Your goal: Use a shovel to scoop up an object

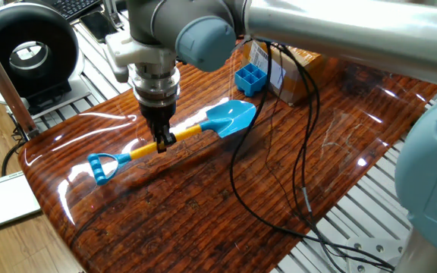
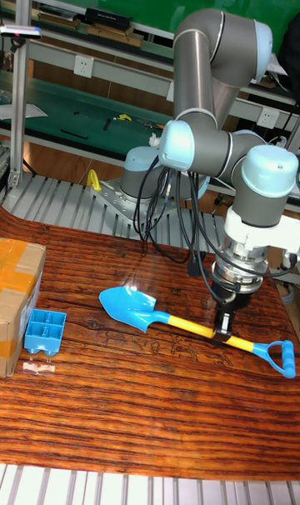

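- The two-finger gripper [image 1: 163, 141] [image 2: 222, 332] points straight down and pinches the yellow shaft of the toy plastic shovel [image 1: 174, 136] [image 2: 187, 324].
- The shovel's light-blue blade points toward the small blue four-compartment plastic tray [image 1: 250, 79] [image 2: 45, 332], well apart from it.
- The tray sits just beside the brown cardboard box [image 1: 291, 70] [image 2: 17, 292] on the glossy wooden table [image 1: 203, 197] [image 2: 125, 405].
- Black cables [image 1: 279, 174] trail across the table, right of the shovel.
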Controlling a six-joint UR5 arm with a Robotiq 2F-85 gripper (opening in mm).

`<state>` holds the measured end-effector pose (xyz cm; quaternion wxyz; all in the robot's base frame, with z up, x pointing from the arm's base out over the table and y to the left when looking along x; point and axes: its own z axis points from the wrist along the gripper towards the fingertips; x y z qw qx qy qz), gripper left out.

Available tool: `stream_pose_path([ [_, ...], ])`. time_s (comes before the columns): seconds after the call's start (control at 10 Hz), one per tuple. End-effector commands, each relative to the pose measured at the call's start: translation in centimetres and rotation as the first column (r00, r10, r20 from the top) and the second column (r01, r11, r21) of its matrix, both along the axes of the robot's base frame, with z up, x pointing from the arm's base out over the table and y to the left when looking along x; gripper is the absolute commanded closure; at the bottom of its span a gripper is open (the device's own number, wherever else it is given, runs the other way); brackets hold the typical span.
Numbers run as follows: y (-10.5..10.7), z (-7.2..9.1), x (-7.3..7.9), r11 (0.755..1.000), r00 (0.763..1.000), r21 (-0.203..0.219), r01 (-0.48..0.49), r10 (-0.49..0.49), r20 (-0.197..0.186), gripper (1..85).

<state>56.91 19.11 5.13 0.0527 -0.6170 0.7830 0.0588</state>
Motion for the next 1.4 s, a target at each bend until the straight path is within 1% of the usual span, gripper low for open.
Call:
stream_pose_path([
  [0.0,0.4,0.5,0.5,1.0,1.0,0.025,0.012,-0.012,0.013,84.3],
  [0.1,0.1,0.4,0.4,1.0,1.0,0.016,0.005,-0.006,0.013,84.3],
  [0.2,0.3,0.5,0.5,1.0,1.0,0.023,0.001,-0.002,0.017,84.3],
  [0.3,1.0,0.6,0.7,0.999,1.0,0.049,0.007,-0.008,0.022,84.3],
  [0.4,1.3,0.7,0.7,0.998,1.0,0.062,0.018,-0.019,0.022,84.3],
  [0.6,1.5,0.7,0.9,0.997,0.999,0.07,0.023,-0.025,0.026,84.3],
  [0.7,1.8,0.8,1.1,0.996,0.999,0.081,0.03,-0.033,0.031,84.3],
  [0.9,1.6,0.8,1.4,0.997,0.998,0.076,0.031,-0.034,0.044,84.3],
  [1.1,1.6,0.8,1.4,0.996,0.998,0.075,0.041,-0.045,0.043,84.3],
  [1.2,1.9,0.8,1.3,0.994,0.997,0.086,0.061,-0.064,0.035,84.3],
  [1.3,1.7,0.8,1.4,0.995,0.997,0.079,0.061,-0.064,0.037,84.3],
])
